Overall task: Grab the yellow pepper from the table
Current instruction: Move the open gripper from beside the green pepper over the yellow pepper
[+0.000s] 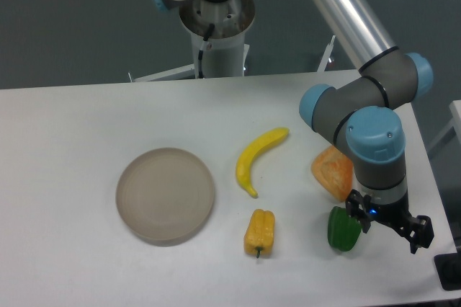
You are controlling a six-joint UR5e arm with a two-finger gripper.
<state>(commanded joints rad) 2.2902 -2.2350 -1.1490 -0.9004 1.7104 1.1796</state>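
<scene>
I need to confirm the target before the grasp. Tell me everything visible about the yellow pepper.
The yellow pepper is a small, blocky, lobed piece, yellow shading to orange, with a smooth plastic-like sheen and a short dark stem at its near end. It lies on its side on the white table, stem toward the camera, just below the banana's lower tip and right of the round grey plate. Nothing touches it; the claw hangs well to its right, by the green pepper.

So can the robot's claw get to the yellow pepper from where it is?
Probably yes. The yellow pepper lies alone on the table, nothing on top; the gripper sits right of the green pepper and could pass over it.
</scene>
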